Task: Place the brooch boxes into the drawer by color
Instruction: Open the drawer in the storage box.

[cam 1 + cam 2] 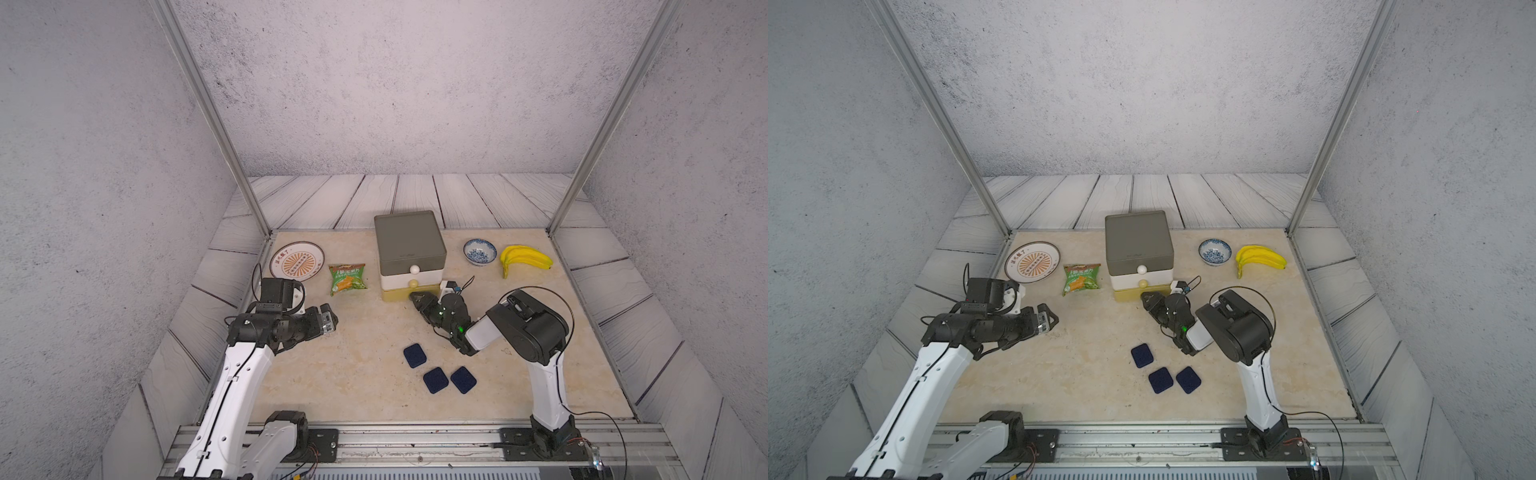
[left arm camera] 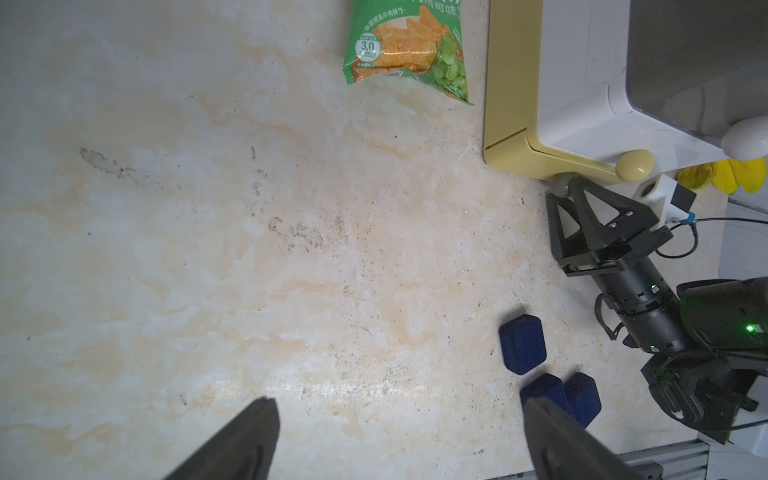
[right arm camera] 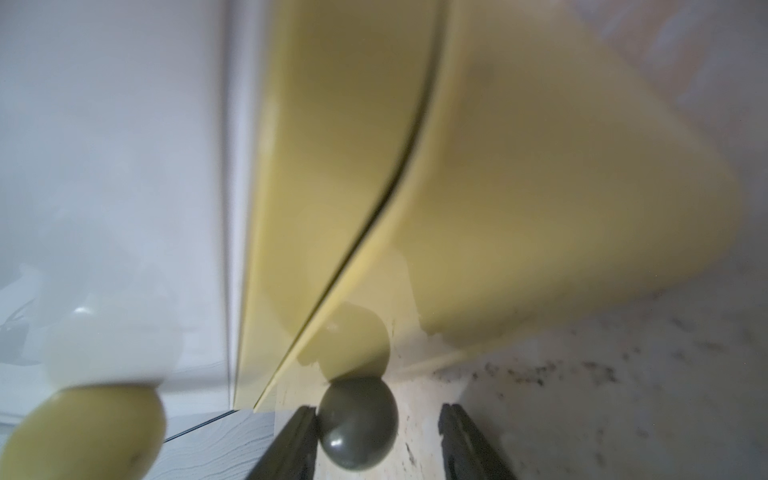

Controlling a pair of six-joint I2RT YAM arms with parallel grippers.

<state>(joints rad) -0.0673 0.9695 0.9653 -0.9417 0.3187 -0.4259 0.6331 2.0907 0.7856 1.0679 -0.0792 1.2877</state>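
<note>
The right gripper [image 1: 417, 297] lay low over the desk [image 1: 353, 374], its forearm stretched from the raised elbow toward 10 o'clock, right up to the front of the drawer chest [image 1: 409, 241], which stood at 12 o'clock on the desk. Its jaws sat partly parted astride the grey knob [image 3: 358, 424] of the bottom yellow drawer [image 1: 392, 294]. In the right wrist view one finger [image 3: 293, 444] touched the knob while the other stood clear of it, so the knob was not clenched. The left gripper [image 1: 329, 319] hung released and empty at 9 o'clock on the desk, its arm folded, the wrist tilted steeply down and pointing toward 3 o'clock, its fingers [image 2: 249, 436] spread wide over bare marble. Three navy brooch boxes [image 1: 436, 380] lay flat at 6 o'clock from the chest, well apart from it: two side by side, and the third just beyond them toward 11 o'clock. A green snack packet [image 1: 347, 279] lay at 9 o'clock from the chest.
</note>
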